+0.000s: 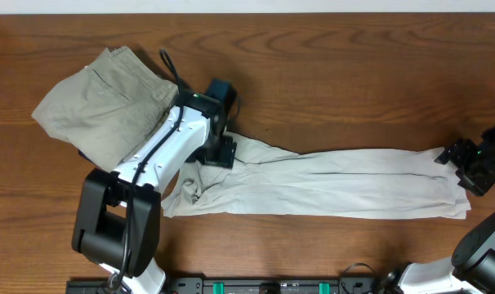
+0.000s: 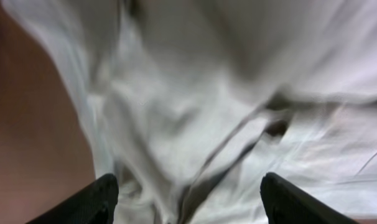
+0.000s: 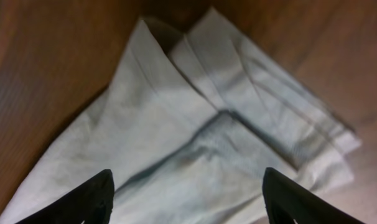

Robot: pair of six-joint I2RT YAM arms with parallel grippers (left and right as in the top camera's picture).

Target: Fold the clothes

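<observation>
Brown wood-grain tabletop [image 1: 354, 73]. Flat on it, a pale off-white garment [image 1: 337, 184], drawn out in a long wrinkled band from left of centre to the right side, layered at its right end. Far left, folded khaki-olive trousers [image 1: 100, 106], near the band's left end.

The off-white garment [image 1: 337, 184] is thin, matt, pale cloth full of soft wrinkles, the trousers [image 1: 109, 106] a heavier khaki cloth with stitched seams, the table [image 1: 354, 65] smooth, faintly shiny brown wood with clear grain, the left arm [image 1: 170, 143] glossy white plastic.
</observation>
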